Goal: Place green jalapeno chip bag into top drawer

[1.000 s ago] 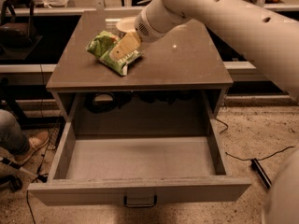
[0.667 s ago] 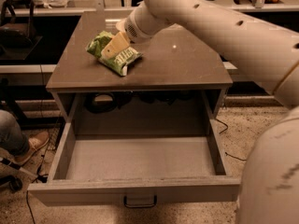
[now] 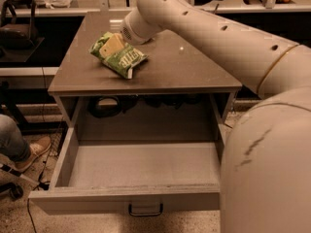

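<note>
Brown cabinet top point(image 3: 184, 67) in a dim workroom, with the top drawer point(image 3: 146, 166) standing wide open below it toward the near side; the drawer's flat front carries a small dark handle point(image 3: 145, 211). A thick cream arm point(image 3: 209, 33) enters from the near right, rises and bends down leftward across the top. Its gripper point(image 3: 112, 43) sits on the far-left part of the surface, touching the green jalapeno chip bag point(image 3: 124, 59); whether it is spread or clamped cannot be told. The bag lies flat and crinkled, pale lettering facing up, partly under the gripper's tan tip. A shoe point(image 3: 35, 152) shows at left on the floor.
</note>
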Tool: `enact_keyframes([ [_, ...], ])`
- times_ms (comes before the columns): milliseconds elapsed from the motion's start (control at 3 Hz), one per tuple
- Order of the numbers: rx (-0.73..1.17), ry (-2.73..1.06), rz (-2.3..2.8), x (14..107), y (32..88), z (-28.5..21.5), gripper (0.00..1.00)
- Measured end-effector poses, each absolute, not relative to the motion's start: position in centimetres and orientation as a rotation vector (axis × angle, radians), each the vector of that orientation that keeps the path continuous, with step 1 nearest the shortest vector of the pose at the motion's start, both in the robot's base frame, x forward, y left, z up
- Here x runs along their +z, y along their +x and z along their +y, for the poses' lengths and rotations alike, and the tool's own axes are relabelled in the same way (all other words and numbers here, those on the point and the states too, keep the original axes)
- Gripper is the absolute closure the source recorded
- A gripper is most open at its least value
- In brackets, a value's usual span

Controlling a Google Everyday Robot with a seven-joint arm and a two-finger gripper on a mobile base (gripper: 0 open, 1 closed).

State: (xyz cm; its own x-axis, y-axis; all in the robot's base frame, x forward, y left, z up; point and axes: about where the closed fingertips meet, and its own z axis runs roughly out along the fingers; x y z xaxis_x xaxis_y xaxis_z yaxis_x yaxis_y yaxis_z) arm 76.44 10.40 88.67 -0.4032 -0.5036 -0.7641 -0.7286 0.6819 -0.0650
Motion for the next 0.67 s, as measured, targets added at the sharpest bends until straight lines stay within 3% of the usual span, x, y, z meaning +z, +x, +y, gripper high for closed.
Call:
enact_keyframes([
  [667, 0.408, -0.908, 2.09, 87.85, 76.88, 11.03, 0.64],
])
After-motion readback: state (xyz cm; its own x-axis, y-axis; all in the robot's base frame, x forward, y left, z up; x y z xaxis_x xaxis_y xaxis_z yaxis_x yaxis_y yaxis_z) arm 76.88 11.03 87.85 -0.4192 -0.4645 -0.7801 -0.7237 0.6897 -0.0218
